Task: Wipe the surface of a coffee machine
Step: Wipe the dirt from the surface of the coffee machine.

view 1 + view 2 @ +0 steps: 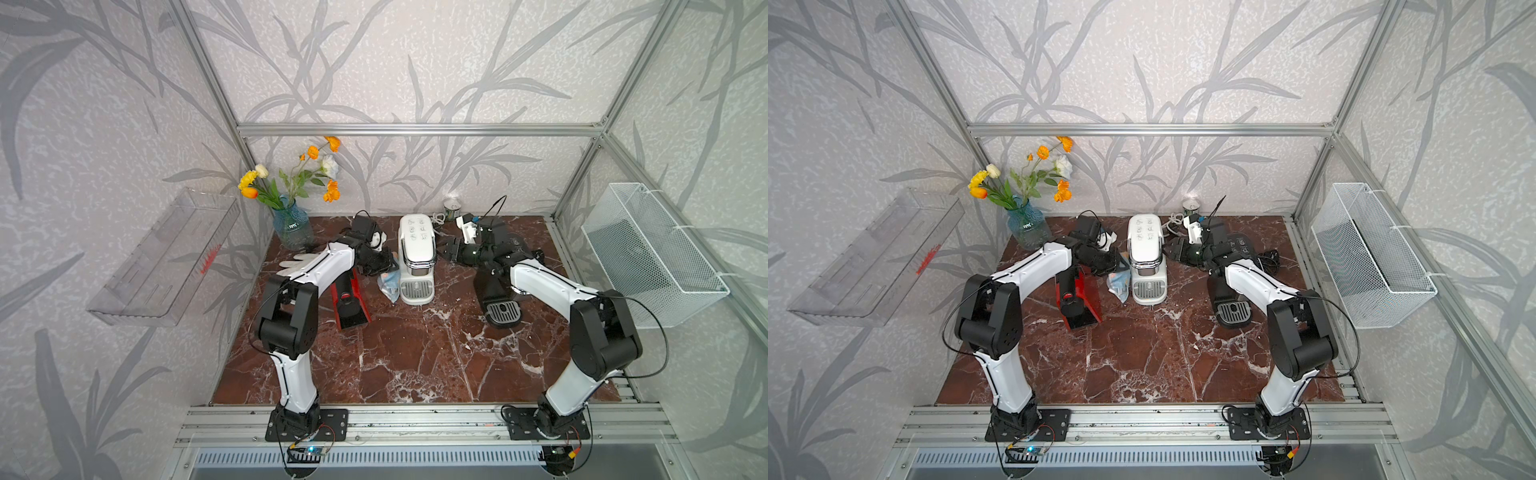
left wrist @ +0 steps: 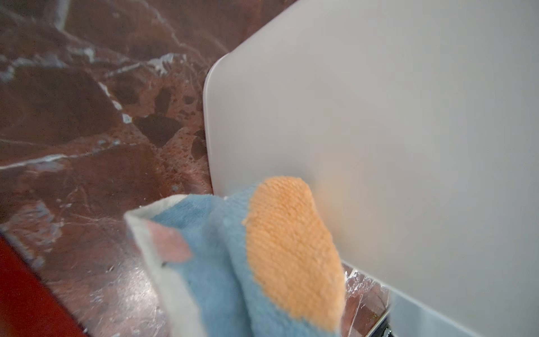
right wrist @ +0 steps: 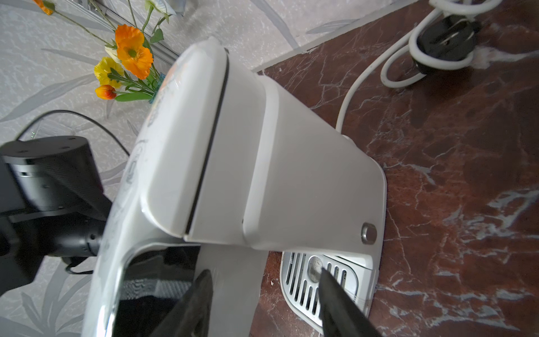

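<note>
Cloth (image 1: 387, 286) of blue terry with an orange patch and white edging hangs from the left gripper (image 1: 388, 266), whose jaws are pinched together on it at the left flank of the white coffee machine (image 1: 417, 245). In the left wrist view the orange patch lies just against that smooth white side panel, low down near the base, though whether it truly presses on it cannot be told. The white coffee machine stands upright near the back middle of the red-brown marble table (image 1: 415, 365), with its drip tray (image 3: 306, 280) facing the front. On its opposite side the right gripper (image 1: 444, 249) sits level with the chrome band, its black fingers (image 3: 198, 300) spread apart with nothing clamped between them; the tips are just beside the machine's right flank. A red coffee machine (image 1: 349, 303) stands under the left arm, and a black coffee machine (image 1: 500, 309) stands under the right one. A blue glass vase (image 1: 293, 226) of orange and yellow flowers occupies the back left corner. A white power cord (image 3: 408, 67) coils behind the white machine.
</note>
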